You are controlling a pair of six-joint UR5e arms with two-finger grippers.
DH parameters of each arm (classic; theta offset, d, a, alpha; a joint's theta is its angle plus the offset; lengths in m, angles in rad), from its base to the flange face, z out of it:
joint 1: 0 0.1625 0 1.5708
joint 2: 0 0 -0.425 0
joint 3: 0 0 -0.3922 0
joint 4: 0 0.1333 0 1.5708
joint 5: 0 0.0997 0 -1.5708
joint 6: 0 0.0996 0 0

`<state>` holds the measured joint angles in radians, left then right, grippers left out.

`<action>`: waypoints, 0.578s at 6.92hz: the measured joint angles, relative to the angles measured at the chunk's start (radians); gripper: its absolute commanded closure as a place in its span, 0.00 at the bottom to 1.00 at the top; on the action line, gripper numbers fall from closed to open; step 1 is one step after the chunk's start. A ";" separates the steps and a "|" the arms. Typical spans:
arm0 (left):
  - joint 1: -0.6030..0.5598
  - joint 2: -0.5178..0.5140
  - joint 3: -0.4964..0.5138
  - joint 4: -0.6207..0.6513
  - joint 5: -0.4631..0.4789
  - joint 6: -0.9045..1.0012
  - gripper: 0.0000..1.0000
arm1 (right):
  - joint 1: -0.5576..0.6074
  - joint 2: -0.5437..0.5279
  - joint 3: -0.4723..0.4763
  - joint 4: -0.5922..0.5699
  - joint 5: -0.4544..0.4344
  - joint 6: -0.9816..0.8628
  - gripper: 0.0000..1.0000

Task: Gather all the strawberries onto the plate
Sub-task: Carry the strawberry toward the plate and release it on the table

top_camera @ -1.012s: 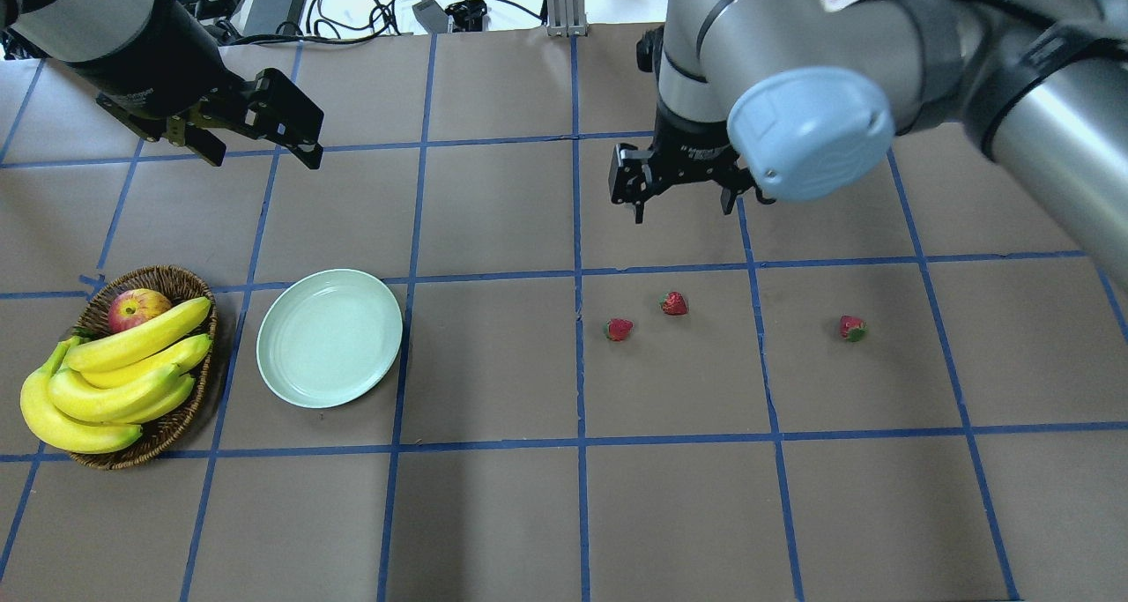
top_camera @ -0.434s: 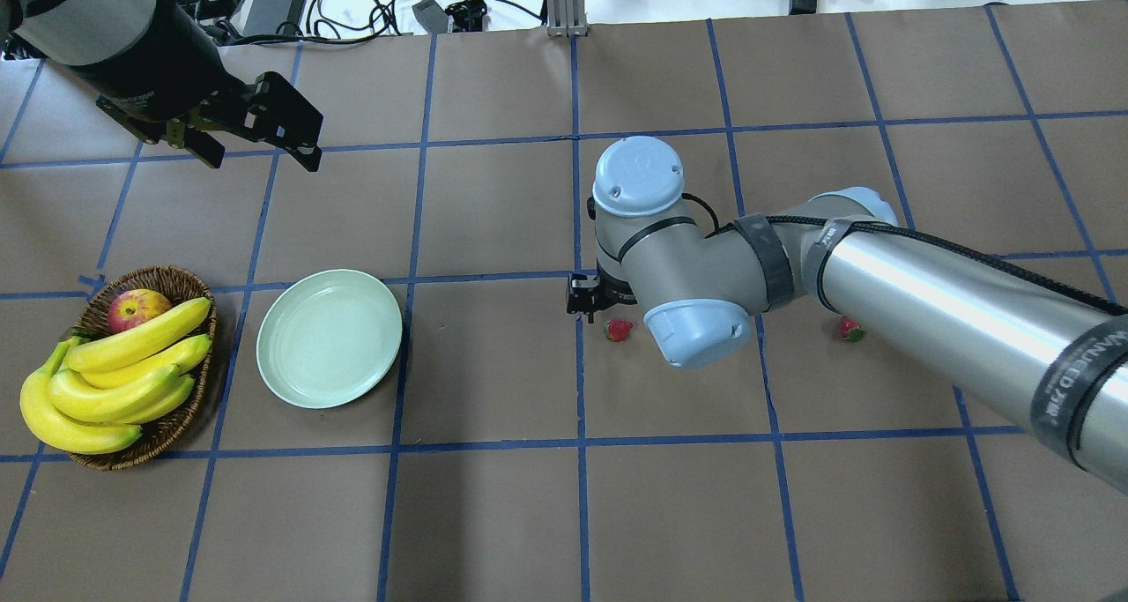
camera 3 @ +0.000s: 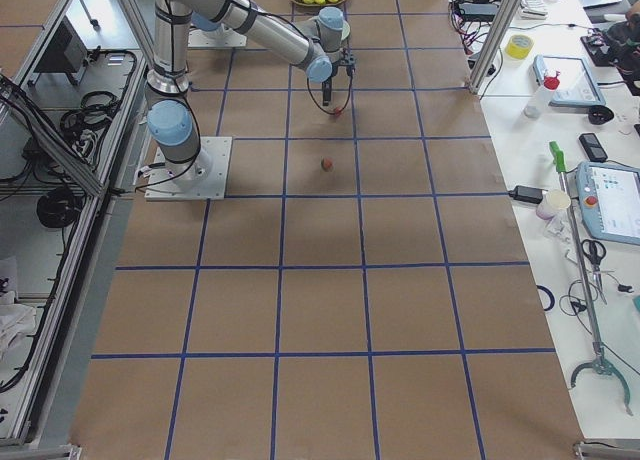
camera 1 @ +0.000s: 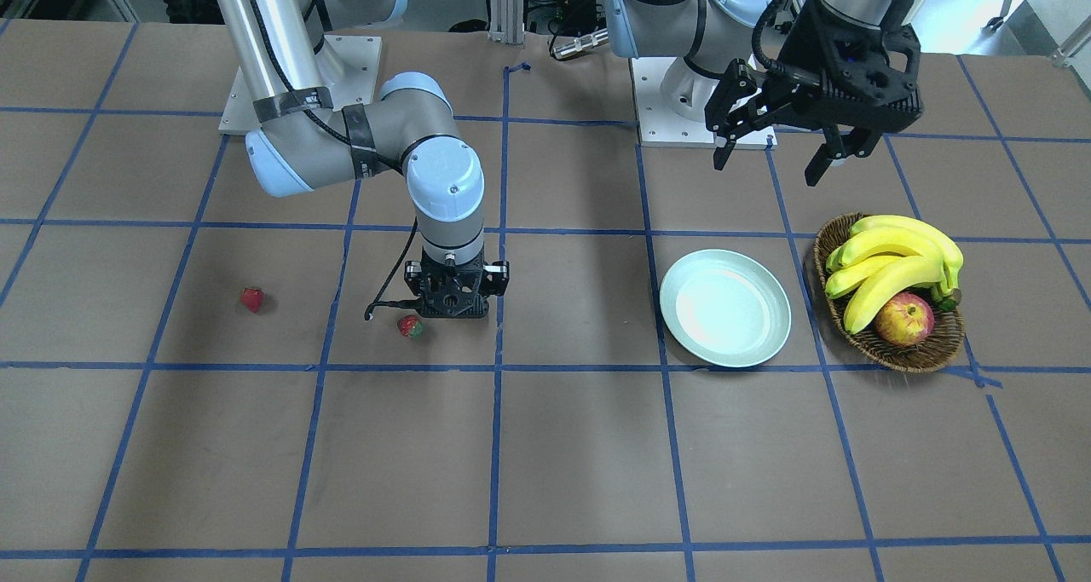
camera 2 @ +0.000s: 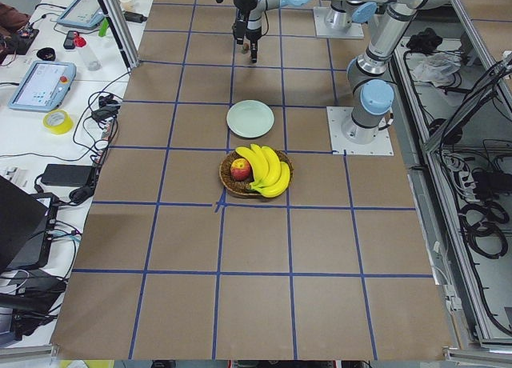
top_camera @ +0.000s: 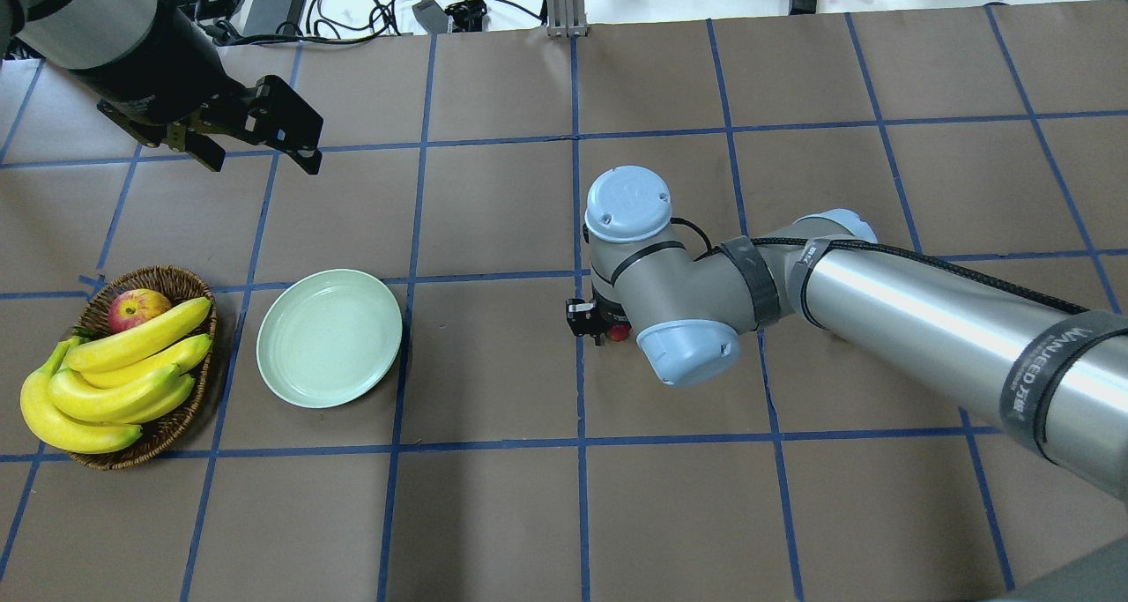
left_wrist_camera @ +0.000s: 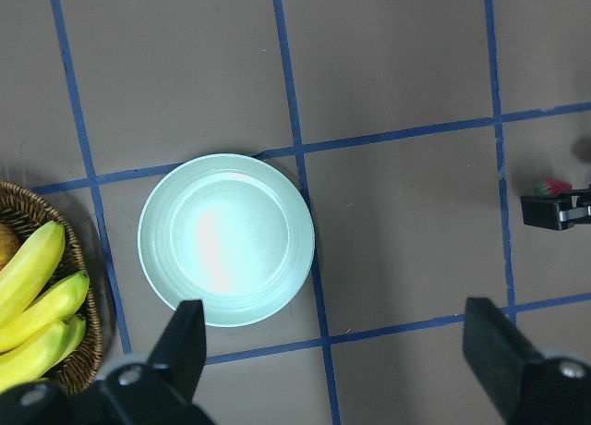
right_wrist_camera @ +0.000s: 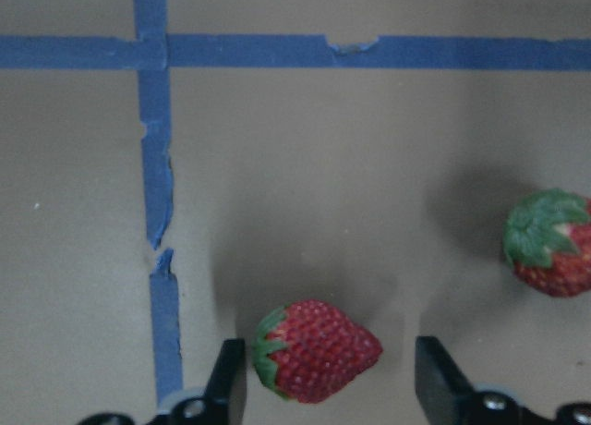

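Three small red strawberries lie on the brown table. My right gripper (right_wrist_camera: 332, 388) is low over the table and open. One strawberry (right_wrist_camera: 314, 351) lies between its fingers with a gap on each side; it also shows in the overhead view (top_camera: 619, 331). A second strawberry (right_wrist_camera: 549, 245) lies just beside the gripper (camera 1: 452, 305), in the front view (camera 1: 410, 325). The third strawberry (camera 1: 251, 298) lies further off. The mint-green plate (top_camera: 329, 338) is empty. My left gripper (top_camera: 260, 155) hangs open and empty, high behind the plate (left_wrist_camera: 226, 240).
A brown wicker basket (top_camera: 167, 280) with bananas (top_camera: 115, 377) and an apple (top_camera: 137, 307) stands close to the plate, on the side away from the strawberries. My right arm (top_camera: 881, 302) stretches low across the table's right half. Cables and boxes lie beyond the far edge.
My right arm has swung toward the strawberries and come down, so its open fingers now stand on either side of one strawberry. My left arm has barely moved.
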<state>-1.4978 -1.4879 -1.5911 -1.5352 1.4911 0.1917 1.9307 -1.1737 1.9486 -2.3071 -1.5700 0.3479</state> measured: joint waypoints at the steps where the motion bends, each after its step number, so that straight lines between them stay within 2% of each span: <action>1: 0.001 0.003 -0.009 0.000 0.001 0.000 0.00 | 0.000 -0.001 -0.007 -0.001 0.001 0.001 1.00; 2: 0.002 0.003 -0.015 0.000 0.002 0.000 0.00 | 0.002 -0.001 -0.018 -0.001 0.003 0.007 1.00; 4: 0.003 0.003 -0.016 0.001 0.001 0.000 0.00 | 0.015 -0.002 -0.052 -0.002 0.070 0.073 1.00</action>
<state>-1.4952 -1.4847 -1.6076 -1.5345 1.4923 0.1917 1.9462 -1.1755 1.8961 -2.3093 -1.5003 0.4213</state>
